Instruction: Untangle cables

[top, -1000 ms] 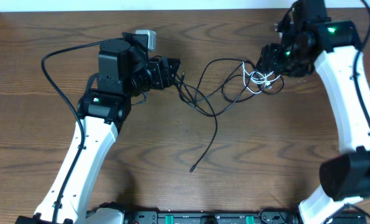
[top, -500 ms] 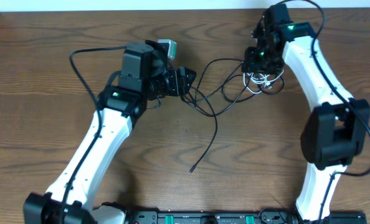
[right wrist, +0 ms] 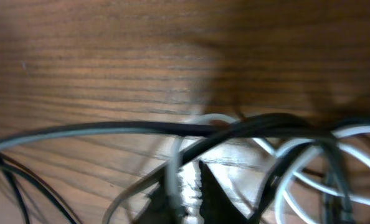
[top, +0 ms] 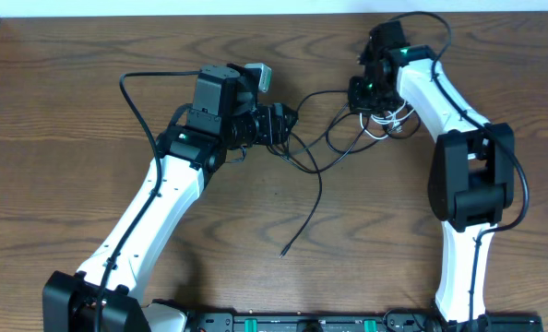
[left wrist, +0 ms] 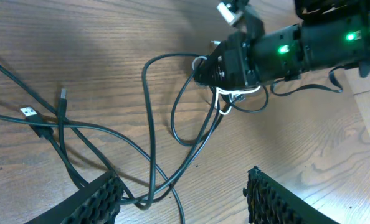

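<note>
Thin black cables (top: 315, 166) lie tangled on the wooden table between my arms, one loose end trailing toward the front (top: 283, 251). A short white cable (top: 389, 120) is knotted in at the right. My left gripper (top: 288, 124) is open at the tangle's left edge. In the left wrist view a black cable loop (left wrist: 152, 198) lies between its fingers (left wrist: 94, 198) and untouched. My right gripper (top: 362, 94) sits on the white and black knot. In the right wrist view it (right wrist: 188, 186) is shut, with a pale strand (right wrist: 172, 168) pinched at its tips among the black cables (right wrist: 141, 129).
Two small plug ends (left wrist: 29, 113) lie on the wood left of the tangle. A thick black arm cable (top: 131, 88) loops out behind the left arm. The table's far edge (top: 274, 13) runs close behind both grippers.
The right arm has swung left onto the knot and its jaws have closed there. The left arm has shifted right toward the tangle, still open.
</note>
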